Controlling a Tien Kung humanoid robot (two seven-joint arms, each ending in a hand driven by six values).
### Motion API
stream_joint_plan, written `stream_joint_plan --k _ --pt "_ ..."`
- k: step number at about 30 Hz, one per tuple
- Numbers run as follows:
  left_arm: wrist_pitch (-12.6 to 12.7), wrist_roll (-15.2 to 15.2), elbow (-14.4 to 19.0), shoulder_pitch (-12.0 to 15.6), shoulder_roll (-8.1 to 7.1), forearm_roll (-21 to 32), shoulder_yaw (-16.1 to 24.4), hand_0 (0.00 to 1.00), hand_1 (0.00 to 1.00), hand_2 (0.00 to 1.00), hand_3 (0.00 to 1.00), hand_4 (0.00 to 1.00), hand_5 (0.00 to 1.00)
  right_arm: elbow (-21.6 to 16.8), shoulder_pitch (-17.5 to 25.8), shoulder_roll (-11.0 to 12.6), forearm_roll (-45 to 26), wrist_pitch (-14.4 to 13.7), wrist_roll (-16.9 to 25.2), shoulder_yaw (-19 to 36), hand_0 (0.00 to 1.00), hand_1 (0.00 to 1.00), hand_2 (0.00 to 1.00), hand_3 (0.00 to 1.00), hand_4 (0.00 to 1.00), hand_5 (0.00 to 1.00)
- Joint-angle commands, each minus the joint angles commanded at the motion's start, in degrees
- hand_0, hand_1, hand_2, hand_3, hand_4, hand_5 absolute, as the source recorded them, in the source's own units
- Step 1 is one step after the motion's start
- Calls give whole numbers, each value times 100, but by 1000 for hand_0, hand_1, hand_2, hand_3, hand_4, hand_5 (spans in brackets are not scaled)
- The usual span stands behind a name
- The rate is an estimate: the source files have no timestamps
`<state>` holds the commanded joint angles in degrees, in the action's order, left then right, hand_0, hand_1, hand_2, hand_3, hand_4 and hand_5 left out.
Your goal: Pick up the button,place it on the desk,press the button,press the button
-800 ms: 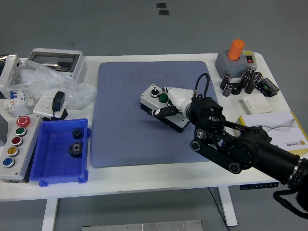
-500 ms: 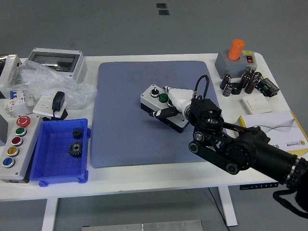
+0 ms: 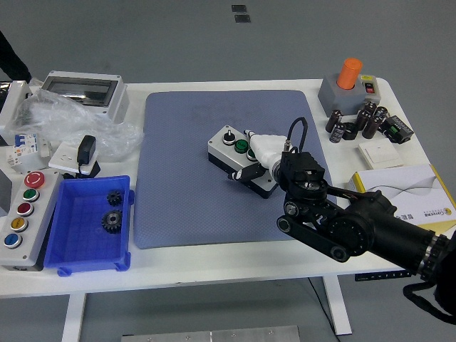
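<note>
button box (image 3: 239,157) | on blue mat (image 3: 185,178) | right hand (image 3: 258,158) grasping it

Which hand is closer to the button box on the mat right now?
Right. The right hand is on the button box, over its right side; the left hand is not in view.
</note>
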<state>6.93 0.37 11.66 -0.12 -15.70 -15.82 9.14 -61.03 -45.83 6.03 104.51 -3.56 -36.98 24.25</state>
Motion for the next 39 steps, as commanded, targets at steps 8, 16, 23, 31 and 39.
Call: stream_joint_plan --k 8,16,23,31,39 --pt "0 -2 5 2 3 -52 44 578 615 582 617 708 228 51 6 -34 126 -174 0 -45 246 514 540 667 907 383" --pt "-6 -7 16 3 7 -172 157 578 615 583 619 710 227 59 14 -42 268 -308 0 -66 230 476 471 512 791 310" --pt "-15 -16 30 -6 11 -304 283 578 616 583 620 711 224 6 13 -21 377 -493 0 -124 240 468 432 408 730 196" --pt "-17 -21 36 -4 19 -374 351 578 616 584 620 713 227 -175 -51 117 399 -711 0 -348 256 455 403 321 687 104" --pt "-14 -21 36 -1 28 -387 358 578 616 584 621 714 227 -496 -318 421 612 -1161 292 -993 250 448 387 304 664 92"
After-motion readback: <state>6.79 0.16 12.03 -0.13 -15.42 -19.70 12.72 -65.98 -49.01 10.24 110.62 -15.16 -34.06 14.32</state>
